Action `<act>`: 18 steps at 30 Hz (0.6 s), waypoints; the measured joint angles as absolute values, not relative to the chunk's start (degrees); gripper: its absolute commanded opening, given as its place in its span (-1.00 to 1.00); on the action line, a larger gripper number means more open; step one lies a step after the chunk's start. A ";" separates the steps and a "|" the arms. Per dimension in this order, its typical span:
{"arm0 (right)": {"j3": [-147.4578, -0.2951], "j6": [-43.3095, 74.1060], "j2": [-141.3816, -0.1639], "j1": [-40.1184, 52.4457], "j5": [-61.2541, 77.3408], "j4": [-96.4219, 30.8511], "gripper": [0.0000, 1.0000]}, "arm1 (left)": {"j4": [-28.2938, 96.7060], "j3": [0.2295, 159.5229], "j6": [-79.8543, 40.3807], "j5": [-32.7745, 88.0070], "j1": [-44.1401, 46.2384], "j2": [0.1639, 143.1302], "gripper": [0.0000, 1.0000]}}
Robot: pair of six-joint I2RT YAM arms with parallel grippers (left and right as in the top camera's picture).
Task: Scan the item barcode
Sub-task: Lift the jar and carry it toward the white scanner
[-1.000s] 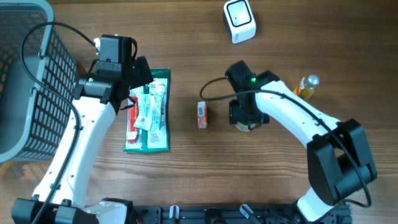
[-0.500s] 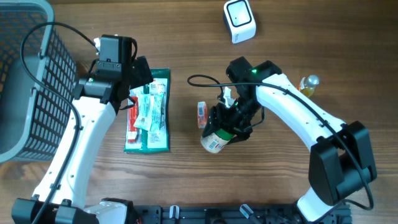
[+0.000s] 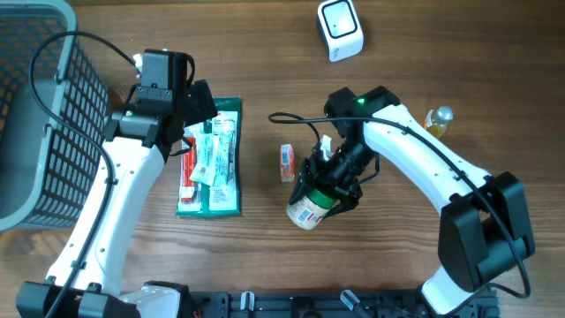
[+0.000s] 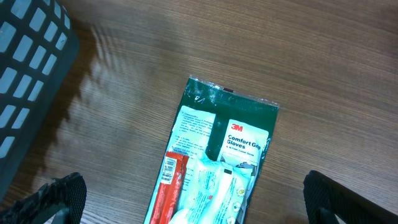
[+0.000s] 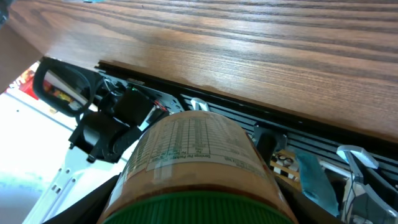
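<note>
Since a second ago, the right pincer point(image 3: 325, 187) has picked the jar point(image 3: 306, 212) up and swung it toward the near edge of the desk point(image 3: 265, 53). The jar was hidden under the pincer before. Now it is tipped on its side, up off the desk, a bit right of the middle. The right pincer is closed around it near the green lid. In the right wrist view the jar's label point(image 5: 196, 146) with small print fills the middle.

The left arm has not moved. The left pincer point(image 4: 202, 202) is wide open and holds nothing. It hangs over a green glove pack point(image 3: 214, 159) that lies flat on the left half of the desk. A red tube point(image 3: 187, 172) lies on that pack.

A white scanner point(image 3: 340, 29) sits by the far edge. A small orange box point(image 3: 286, 163) lies near the middle, just left of the jar. A little yellow bottle point(image 3: 435, 121) stands toward the right edge. A gray basket point(image 3: 35, 115) fills the far left corner.
</note>
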State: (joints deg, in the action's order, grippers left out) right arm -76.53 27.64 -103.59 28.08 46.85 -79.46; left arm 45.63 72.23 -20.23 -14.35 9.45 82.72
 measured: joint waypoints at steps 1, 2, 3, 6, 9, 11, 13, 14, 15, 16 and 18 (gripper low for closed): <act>-76.53 27.86 -103.59 28.08 47.16 -79.46 -0.52 | 45.65 72.23 -20.23 -14.35 9.45 82.72 1.00; -76.53 28.27 -103.61 28.08 47.46 -79.48 -0.52 | 45.65 72.23 -20.23 -14.35 9.45 82.72 1.00; -76.53 28.47 -103.59 28.08 47.64 -79.46 -0.52 | 45.65 72.23 -20.23 -14.35 9.45 82.72 1.00; -76.53 28.49 -103.61 28.08 48.60 -79.48 -0.52 | 45.65 72.23 -20.23 -14.35 9.45 82.72 1.00; -76.53 28.51 -103.59 28.08 50.72 -79.50 -0.52 | 45.65 72.23 -20.23 -14.35 9.45 82.72 1.00; -76.53 28.49 -103.61 28.08 51.59 -79.50 -0.52 | 45.63 72.23 -20.23 -14.35 9.45 82.72 1.00; -76.53 28.51 -103.61 28.08 51.70 -79.53 -0.52 | 45.65 72.23 -20.23 -14.35 9.45 82.72 1.00; -76.53 28.49 -103.59 28.08 51.86 -79.50 -0.52 | 45.63 72.23 -20.23 -14.35 9.45 82.72 1.00; -76.53 28.47 -103.59 28.08 51.88 -79.50 -0.52 | 45.63 72.23 -20.23 -14.35 9.45 82.72 1.00; -76.53 28.47 -103.59 28.08 51.83 -79.48 -0.52 | 45.63 72.23 -20.23 -14.35 9.45 82.72 1.00; -76.53 28.47 -103.59 28.08 49.93 -78.35 -0.52 | 45.63 72.23 -20.23 -14.35 9.45 82.72 1.00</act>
